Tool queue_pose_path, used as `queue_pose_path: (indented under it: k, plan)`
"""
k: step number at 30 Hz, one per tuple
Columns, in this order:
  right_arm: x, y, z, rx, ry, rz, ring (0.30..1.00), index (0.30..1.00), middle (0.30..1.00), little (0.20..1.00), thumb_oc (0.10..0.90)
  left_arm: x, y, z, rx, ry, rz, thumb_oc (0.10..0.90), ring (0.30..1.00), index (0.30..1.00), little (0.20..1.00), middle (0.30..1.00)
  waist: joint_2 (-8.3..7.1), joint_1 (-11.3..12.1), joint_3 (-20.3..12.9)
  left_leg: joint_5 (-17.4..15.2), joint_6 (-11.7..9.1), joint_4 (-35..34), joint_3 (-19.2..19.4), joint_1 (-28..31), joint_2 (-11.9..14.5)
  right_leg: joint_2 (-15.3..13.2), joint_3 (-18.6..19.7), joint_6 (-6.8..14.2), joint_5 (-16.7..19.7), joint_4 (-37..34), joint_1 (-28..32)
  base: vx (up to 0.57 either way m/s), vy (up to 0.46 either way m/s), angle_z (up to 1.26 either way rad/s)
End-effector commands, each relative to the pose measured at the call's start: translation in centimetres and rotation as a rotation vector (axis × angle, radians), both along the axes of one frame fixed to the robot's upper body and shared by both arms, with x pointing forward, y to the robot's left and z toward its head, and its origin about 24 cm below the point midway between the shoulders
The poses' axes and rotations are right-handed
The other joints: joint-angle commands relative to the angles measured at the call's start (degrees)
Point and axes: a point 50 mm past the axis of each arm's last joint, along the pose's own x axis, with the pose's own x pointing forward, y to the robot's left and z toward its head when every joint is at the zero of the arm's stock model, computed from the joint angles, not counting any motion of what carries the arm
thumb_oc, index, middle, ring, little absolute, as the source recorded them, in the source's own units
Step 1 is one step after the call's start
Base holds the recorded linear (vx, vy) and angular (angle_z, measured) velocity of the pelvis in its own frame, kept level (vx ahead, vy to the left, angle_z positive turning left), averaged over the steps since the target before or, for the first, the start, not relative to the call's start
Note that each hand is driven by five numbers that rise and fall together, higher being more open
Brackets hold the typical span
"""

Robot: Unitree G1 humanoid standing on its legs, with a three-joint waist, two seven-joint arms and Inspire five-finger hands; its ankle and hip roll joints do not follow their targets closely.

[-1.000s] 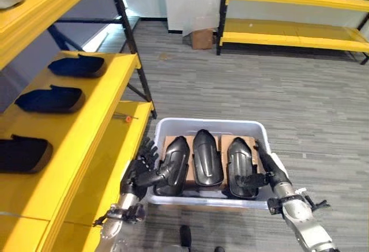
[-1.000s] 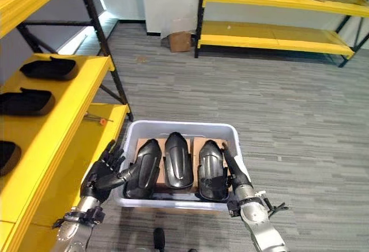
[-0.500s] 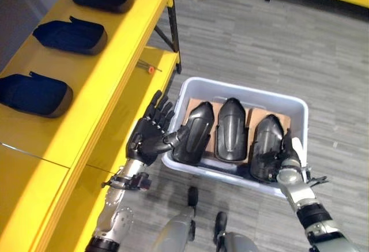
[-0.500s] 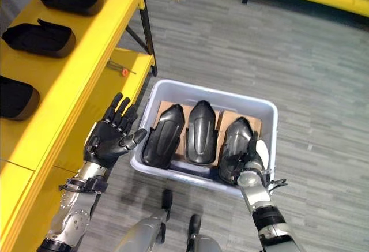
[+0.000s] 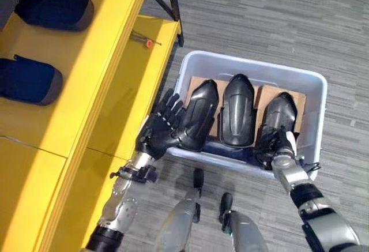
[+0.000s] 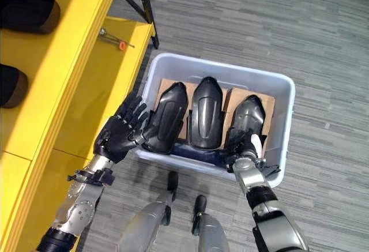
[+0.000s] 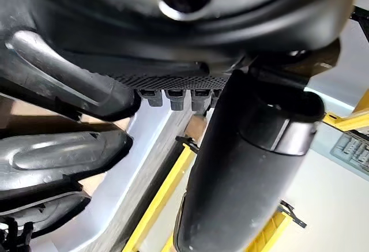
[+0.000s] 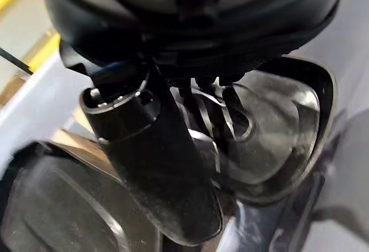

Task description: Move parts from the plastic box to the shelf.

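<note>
A pale plastic box (image 5: 253, 70) on the floor holds three glossy black parts on cardboard: left (image 5: 202, 113), middle (image 5: 237, 111) and right (image 5: 279, 113). My left hand (image 5: 157, 135) is at the box's left wall with its fingers straight and spread, and its thumb is above the left part's near end. My right hand (image 6: 245, 148) sits on the near end of the right part (image 8: 277, 131); its fingers are open over that end, with the thumb (image 8: 155, 165) alongside. The yellow shelf (image 5: 104, 61) on the left carries three more black parts (image 5: 55, 10).
The shelf's lower board (image 5: 130, 108) runs close along the box's left side. A small tool with an orange tip (image 5: 145, 41) lies on it near a black upright (image 5: 173, 1). Grey plank floor (image 5: 288, 21) lies open beyond and right of the box.
The camera has tipped down. My left hand has stayed open beside the left part. My right hand has moved from the box's right side onto the right part's near end.
</note>
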Motion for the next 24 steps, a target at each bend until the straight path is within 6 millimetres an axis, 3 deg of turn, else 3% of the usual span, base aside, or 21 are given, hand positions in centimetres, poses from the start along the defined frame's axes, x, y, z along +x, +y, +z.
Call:
queue_pose_path:
  k: [1,6,8,18,24]
  plan:
    - [1.4,-1.3,3.2,-0.142,-0.058,0.038,1.0,1.0,1.0,1.0,0.9,-0.2,-0.5,3.8,-0.069,-0.204,-0.04,0.9,1.0,1.0,1.0,1.0,1.05,0.6,-1.9,-2.0,-2.3,1.5,1.1,-0.9,0.9,-1.0,-3.7,-0.5,6.4,-0.2,-2.8,-0.08,-0.014,0.02]
    - [2.1,-2.2,4.2,-0.179,-0.071,0.008,1.0,1.0,1.0,1.0,0.9,0.0,-1.0,4.3,-0.06,-0.219,-0.057,0.9,1.0,1.0,1.0,1.0,2.65,1.3,0.0,-1.4,-1.8,2.0,1.1,-3.1,0.6,-1.3,-4.2,-0.6,5.9,3.6,-6.6,-0.06,-0.023,0.03]
    - [2.6,-3.0,5.5,-0.305,-0.079,0.008,1.0,1.0,1.0,1.0,0.9,0.1,-1.2,4.2,-0.079,-0.197,-0.078,0.9,1.0,1.0,1.0,1.0,3.22,1.5,0.7,-1.3,-1.7,2.4,1.1,-4.0,0.2,-1.5,-4.4,-0.7,5.2,5.3,-7.8,-0.04,-0.03,0.04]
    - [3.4,-6.0,10.2,-0.559,-0.14,-0.059,1.0,1.0,1.0,1.0,0.9,-0.4,-1.6,3.8,-0.065,-0.197,-0.12,0.9,1.0,1.0,1.0,1.0,5.18,2.6,2.1,-0.8,-1.6,3.5,0.7,-6.7,-0.4,-1.8,-5.1,-0.8,4.8,8.1,-11.0,-0.02,-0.016,0.04]
    - [3.9,-6.0,13.9,-0.595,-0.341,-0.057,1.0,1.0,1.0,1.0,0.9,-0.7,-1.8,3.7,-0.085,-0.171,-0.162,0.9,1.0,1.0,1.0,1.0,5.6,2.3,2.4,-1.2,-1.5,3.8,1.0,-6.5,-0.2,-2.0,-5.0,-0.6,4.9,8.3,-11.3,-0.01,-0.006,0.02]
